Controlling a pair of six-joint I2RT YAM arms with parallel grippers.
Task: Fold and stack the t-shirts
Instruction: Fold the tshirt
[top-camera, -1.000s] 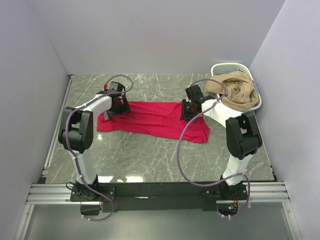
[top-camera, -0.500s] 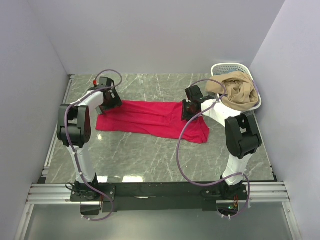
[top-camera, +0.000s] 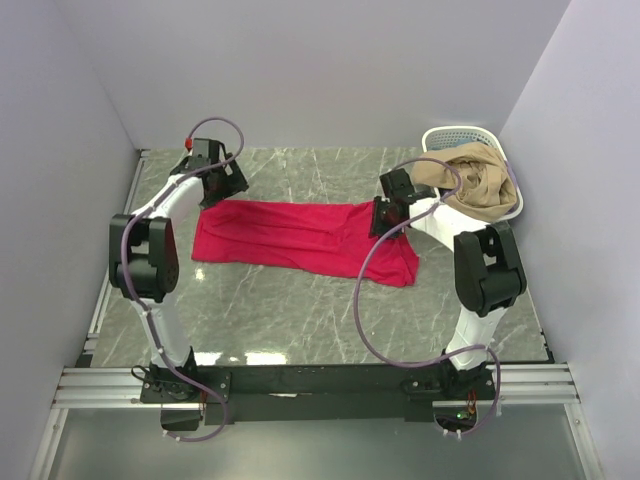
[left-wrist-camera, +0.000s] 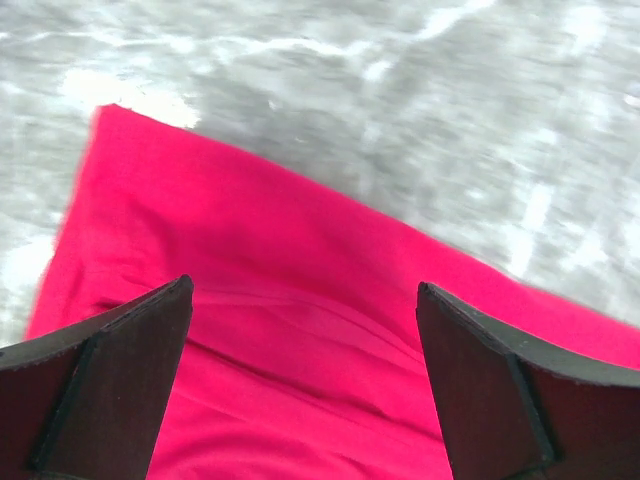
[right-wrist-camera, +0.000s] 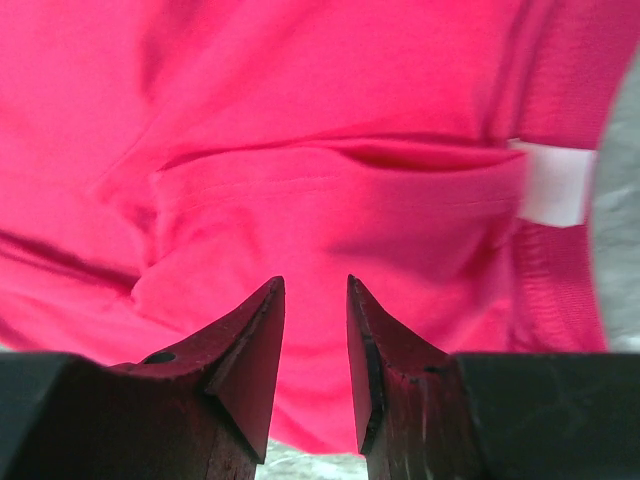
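Left pincer (left-wrist-camera: 303, 292): we log it upper left in the top view, jaws wide apart. Right pincer (right-wrist-camera: 312, 284): right of centre, jaws nearly together, a narrow gap showing.

Plain pale walls (top-camera: 300, 70) enclose a grey marble tabletop (top-camera: 300, 310).

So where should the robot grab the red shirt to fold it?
Probably its far left corner, from straight above. The red shirt lies flat on the marble table, so nothing sticks up for a sideways grab; that corner is bare and sharp, right by the open left gripper. The right gripper could pinch the fold beside the white label.
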